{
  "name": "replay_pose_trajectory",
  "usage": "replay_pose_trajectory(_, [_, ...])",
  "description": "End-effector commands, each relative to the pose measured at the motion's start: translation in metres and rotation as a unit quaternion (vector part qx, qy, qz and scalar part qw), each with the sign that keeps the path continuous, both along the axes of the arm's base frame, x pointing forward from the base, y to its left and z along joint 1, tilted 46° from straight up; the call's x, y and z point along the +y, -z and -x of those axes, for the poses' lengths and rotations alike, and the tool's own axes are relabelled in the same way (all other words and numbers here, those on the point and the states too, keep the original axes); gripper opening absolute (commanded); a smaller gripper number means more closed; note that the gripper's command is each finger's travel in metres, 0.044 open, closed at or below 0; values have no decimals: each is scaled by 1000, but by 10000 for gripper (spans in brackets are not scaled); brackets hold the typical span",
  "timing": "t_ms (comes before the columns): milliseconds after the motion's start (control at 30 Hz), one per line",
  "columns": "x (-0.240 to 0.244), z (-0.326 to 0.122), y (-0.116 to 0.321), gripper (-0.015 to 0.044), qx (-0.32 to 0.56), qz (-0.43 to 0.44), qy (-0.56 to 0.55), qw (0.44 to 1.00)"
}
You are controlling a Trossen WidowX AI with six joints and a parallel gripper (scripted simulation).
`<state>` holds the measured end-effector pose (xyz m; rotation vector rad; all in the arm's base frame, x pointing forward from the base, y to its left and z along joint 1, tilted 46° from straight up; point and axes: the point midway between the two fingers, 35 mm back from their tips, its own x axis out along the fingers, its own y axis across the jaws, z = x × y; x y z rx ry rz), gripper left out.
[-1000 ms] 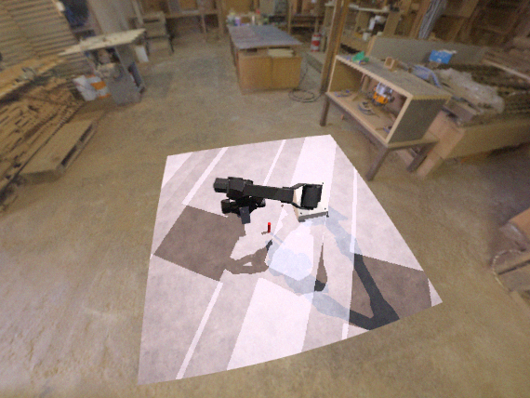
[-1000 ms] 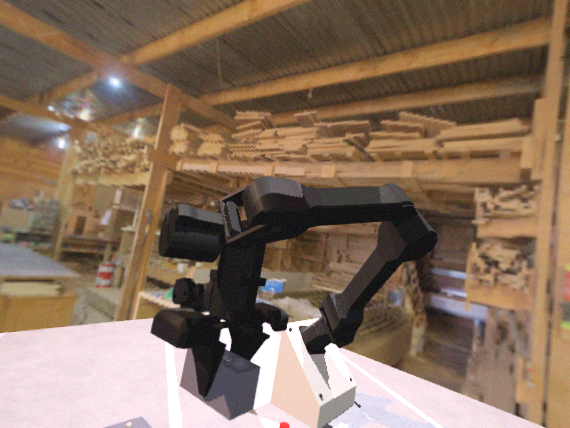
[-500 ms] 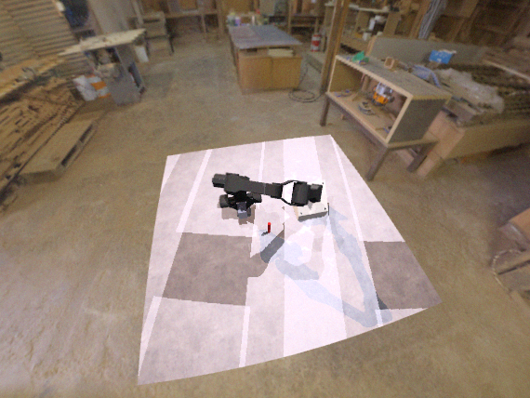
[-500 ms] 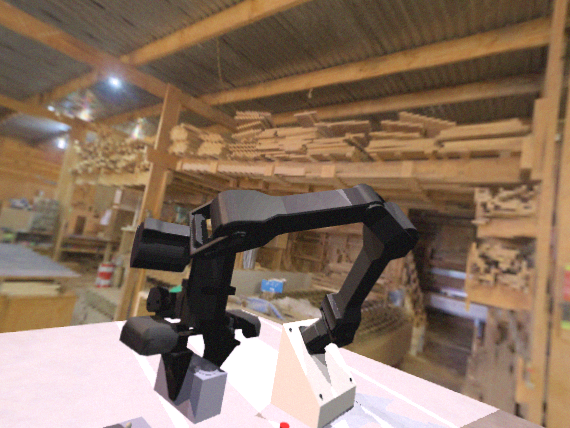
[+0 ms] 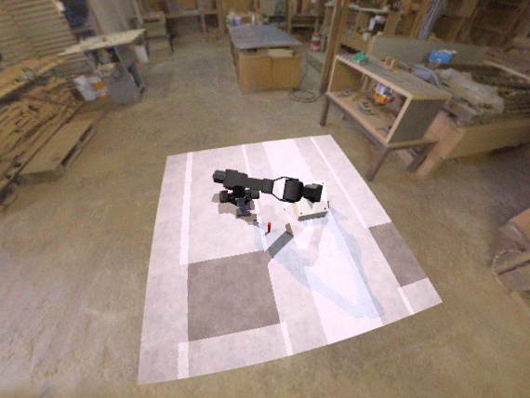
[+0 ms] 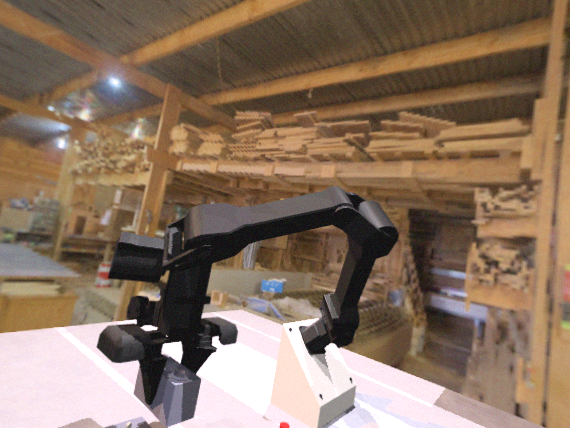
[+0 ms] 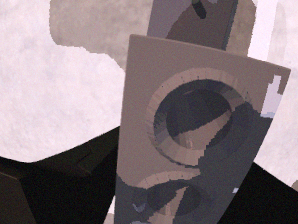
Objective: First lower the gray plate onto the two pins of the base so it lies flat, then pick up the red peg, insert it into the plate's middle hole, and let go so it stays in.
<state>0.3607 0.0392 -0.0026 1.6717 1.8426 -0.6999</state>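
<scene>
My gripper (image 5: pixel 240 201) (image 6: pixel 167 376) (image 7: pixel 172 136) is shut on the gray plate (image 5: pixel 242 209) (image 6: pixel 181 397) (image 7: pixel 142 110) and holds it raised above the mat. The wrist view shows two of its round holes, with dark fingers on both sides. Part of the gray base (image 6: pixel 144 424) (image 7: pixel 170 15) shows beyond the plate's upper edge in the wrist view, with one pin (image 7: pixel 199 9) in shadow; the plate hides the rest. The base is barely in view at the exterior view's bottom edge. The red peg (image 5: pixel 269 227) (image 6: pixel 284 425) stands upright apart from the gripper and is not in the wrist view.
The arm's white wedge-shaped mount (image 5: pixel 312 211) (image 6: pixel 295 385) stands right of the gripper in the top and exterior views. The patterned mat (image 5: pixel 163 302) lies below, with shadows across it. Workshop benches stand beyond the mat.
</scene>
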Motion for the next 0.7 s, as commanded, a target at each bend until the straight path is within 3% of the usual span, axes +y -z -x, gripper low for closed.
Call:
replay_pose_trajectory(0, [-4,1,15,0,5,1,1,1000])
replay_pose_trajectory(667, [-17,4,63,0,16,2,12,1000])
